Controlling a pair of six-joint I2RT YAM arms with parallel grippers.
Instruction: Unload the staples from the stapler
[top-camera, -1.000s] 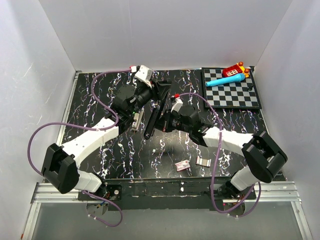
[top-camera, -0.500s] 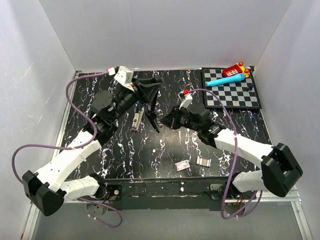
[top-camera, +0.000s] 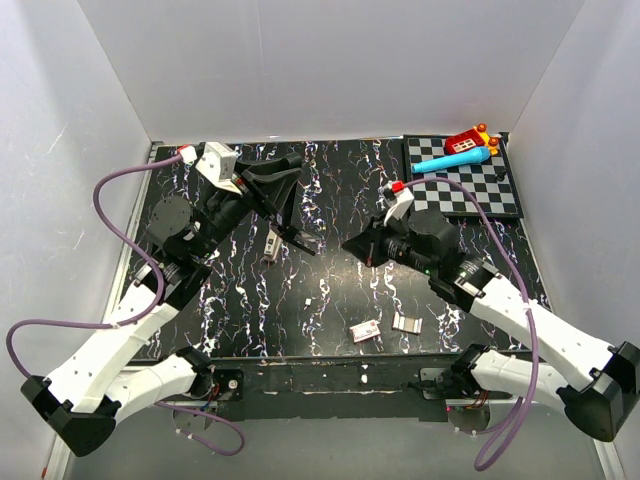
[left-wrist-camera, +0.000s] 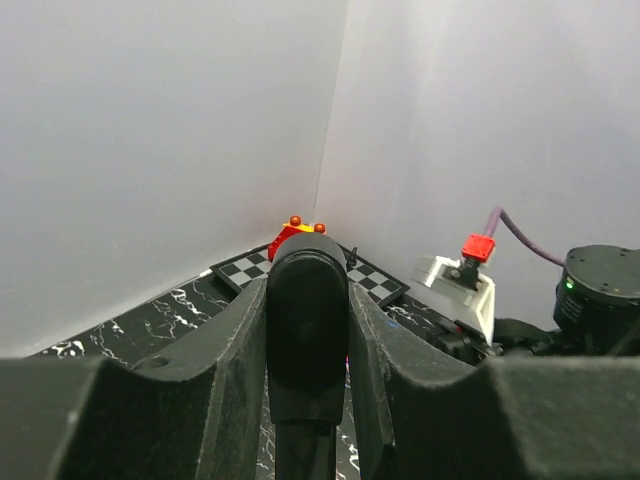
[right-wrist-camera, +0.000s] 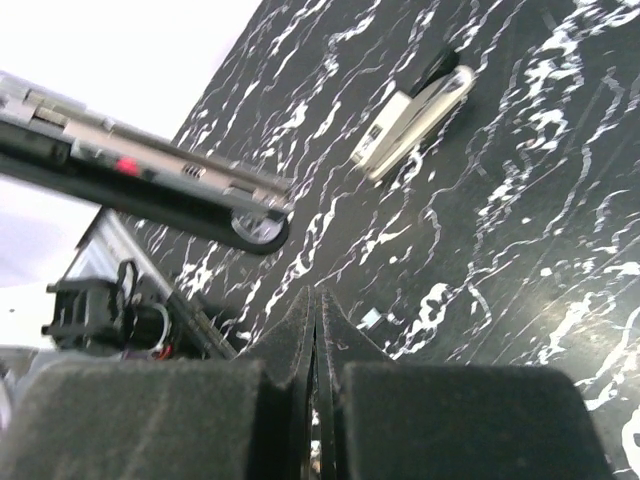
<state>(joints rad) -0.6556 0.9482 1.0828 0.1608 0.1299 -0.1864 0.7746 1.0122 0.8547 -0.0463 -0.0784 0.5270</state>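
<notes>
The grey-silver stapler (top-camera: 272, 241) lies flat on the black marbled table, left of centre; it also shows in the right wrist view (right-wrist-camera: 415, 118) and no gripper touches it. My left gripper (top-camera: 278, 186) is shut on a slim black elongated object (top-camera: 297, 222), held tilted above the table just right of the stapler. In the left wrist view that object (left-wrist-camera: 307, 310) fills the gap in my left gripper (left-wrist-camera: 307, 330). The right wrist view shows a metal rail along it (right-wrist-camera: 150, 160). My right gripper (top-camera: 352, 245) is shut and empty, with its fingertips (right-wrist-camera: 305, 310) pressed together.
A small pinkish box (top-camera: 364, 330) and a silver staple strip (top-camera: 406, 322) lie near the front edge. A chessboard (top-camera: 470, 190) at the back right carries a blue object (top-camera: 450, 158) and a red toy (top-camera: 465, 140). White walls surround the table.
My left arm has swung left and up with the black object in its grip. My right arm has drawn back to the right, away from it. The grey stapler has stayed put.
</notes>
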